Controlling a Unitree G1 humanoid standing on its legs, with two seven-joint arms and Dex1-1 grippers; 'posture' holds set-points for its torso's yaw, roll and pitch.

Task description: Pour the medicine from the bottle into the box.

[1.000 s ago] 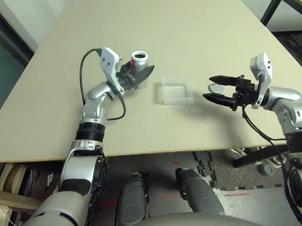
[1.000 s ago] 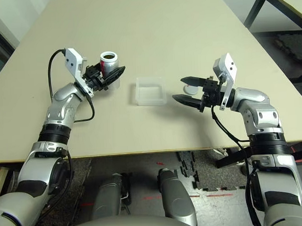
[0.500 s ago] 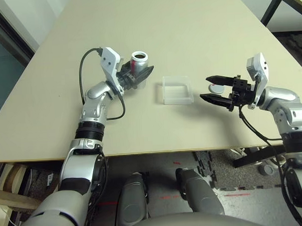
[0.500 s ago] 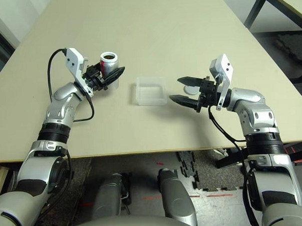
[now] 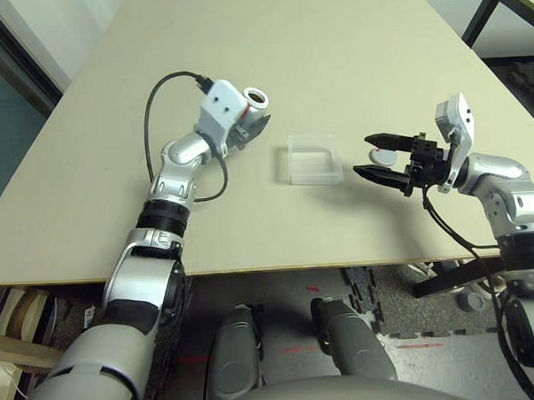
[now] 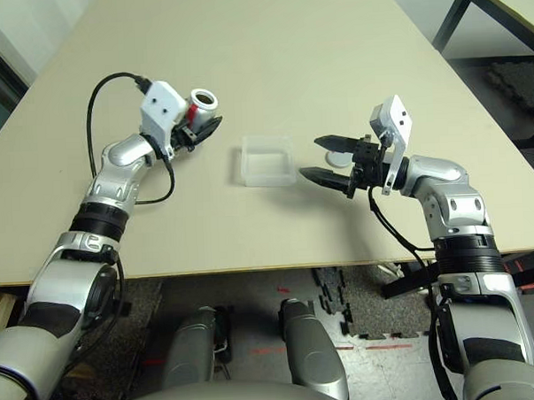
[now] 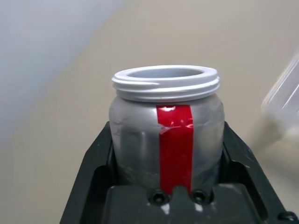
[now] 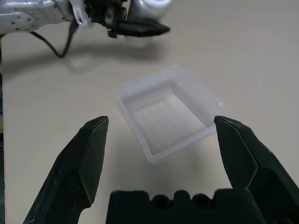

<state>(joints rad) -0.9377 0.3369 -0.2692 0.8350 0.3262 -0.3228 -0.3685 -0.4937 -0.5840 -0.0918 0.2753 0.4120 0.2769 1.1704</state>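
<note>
- Upper left of the head view, my left gripper [image 5: 249,130] clamps the bottle [image 5: 254,101] — smooth grey cylinder, red stripe, ribbed round mouth.
- Centre: the box [image 5: 312,159], clear shallow plastic, rounded corners.
- Right: my right gripper [image 5: 371,156], black tapered fingers spread wide — nothing held between them.

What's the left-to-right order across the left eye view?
left gripper shut on the bottle → the box → small round cap on the table, seen between the fingers of the open right gripper.
</note>
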